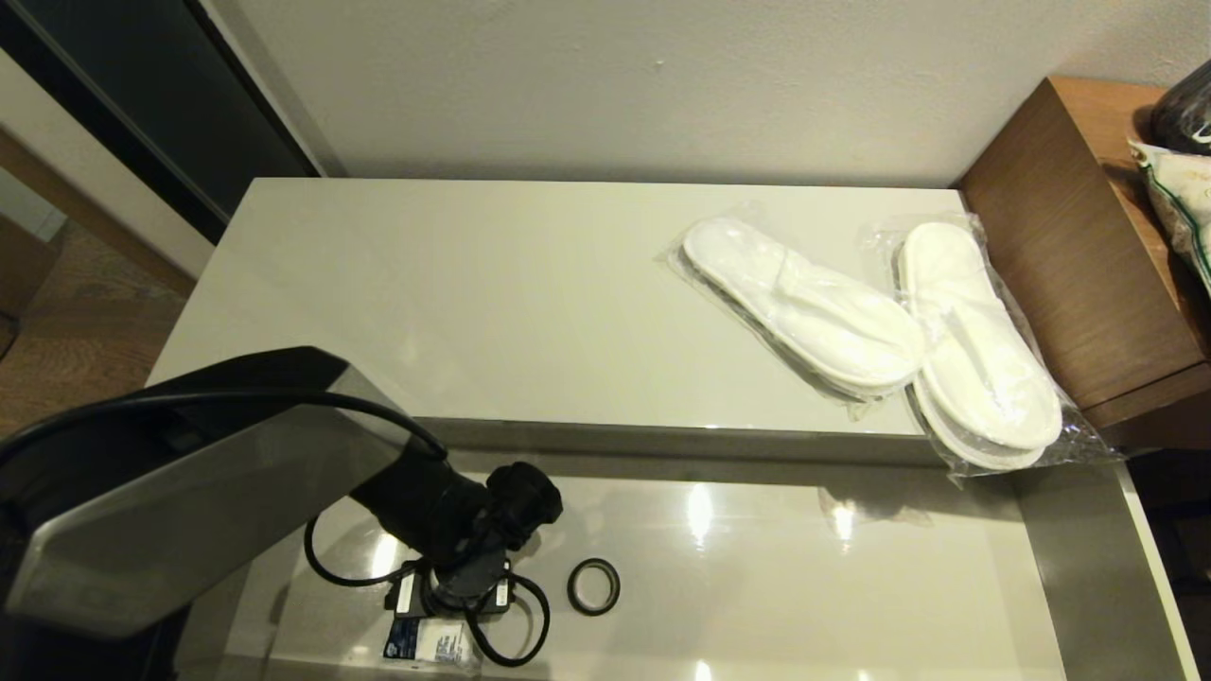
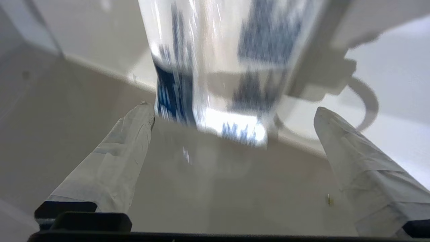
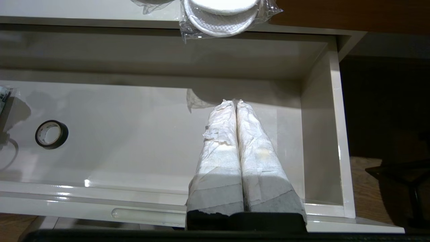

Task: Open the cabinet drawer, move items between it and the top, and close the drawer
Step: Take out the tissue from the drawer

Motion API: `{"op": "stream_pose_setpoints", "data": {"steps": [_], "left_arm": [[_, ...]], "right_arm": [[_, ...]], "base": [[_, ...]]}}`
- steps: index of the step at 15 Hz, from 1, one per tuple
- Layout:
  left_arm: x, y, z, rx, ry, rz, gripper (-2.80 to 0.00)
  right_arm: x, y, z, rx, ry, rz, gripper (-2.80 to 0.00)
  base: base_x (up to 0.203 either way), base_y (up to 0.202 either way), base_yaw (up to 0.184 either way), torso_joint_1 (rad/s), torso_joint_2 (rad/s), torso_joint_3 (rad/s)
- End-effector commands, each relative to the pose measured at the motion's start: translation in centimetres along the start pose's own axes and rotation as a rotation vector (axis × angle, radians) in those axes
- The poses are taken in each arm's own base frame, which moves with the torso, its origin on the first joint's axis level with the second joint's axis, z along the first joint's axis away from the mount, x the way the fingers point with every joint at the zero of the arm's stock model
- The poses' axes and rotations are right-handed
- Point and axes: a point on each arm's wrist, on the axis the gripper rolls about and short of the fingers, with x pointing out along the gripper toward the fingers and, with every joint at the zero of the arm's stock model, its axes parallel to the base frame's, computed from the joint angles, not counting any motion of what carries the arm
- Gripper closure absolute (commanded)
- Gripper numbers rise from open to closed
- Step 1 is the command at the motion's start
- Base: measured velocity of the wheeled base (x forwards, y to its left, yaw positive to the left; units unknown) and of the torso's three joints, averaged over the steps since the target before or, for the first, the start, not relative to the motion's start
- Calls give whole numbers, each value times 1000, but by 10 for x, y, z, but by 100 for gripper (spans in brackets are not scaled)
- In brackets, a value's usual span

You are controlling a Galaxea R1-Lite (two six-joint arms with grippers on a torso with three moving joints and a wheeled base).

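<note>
Inside open drawer [image 1: 1041,549], white packet [image 2: 215,67] just ahead of spread left pincer [image 2: 235,134]

Hotel rm, prob: bagged white slippers [image 1: 804,307] on glossy low cabinet top [image 1: 473,293], brown desk [image 1: 1079,246] beside, wood floor [image 1: 85,331] (plain wall behind).

The left end effector [image 2: 235,144] hangs with its two taped fingers [image 2: 114,161] spread wide over the glossy drawer floor [image 2: 215,188], the blurred white packet with blue-black print [image 2: 208,67] just beyond their tips.
</note>
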Motion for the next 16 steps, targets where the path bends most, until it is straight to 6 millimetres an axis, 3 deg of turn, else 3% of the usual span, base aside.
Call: {"op": "stream_pose_setpoints", "data": {"steps": [1,5,8,16], "left_arm": [[8,7,9,-14,-12,1,-280],[31,17,19,-36,-27,-2,-280],[42,9,21,-41,-38,-26,-280],[43,8,17,-43,-56,-46,-280]], "right_arm": [[0,0,0,-1,-4,1,0],[0,0,0,-1,-4,1,0],[0,0,0,-1,-2,1,0],[0,0,0,-1,-2,1,0]], "base": [[0,0,0,0,0,0],[0,0,0,0,0,0],[0,0,0,0,0,0],[0,0,0,0,0,0]]}}
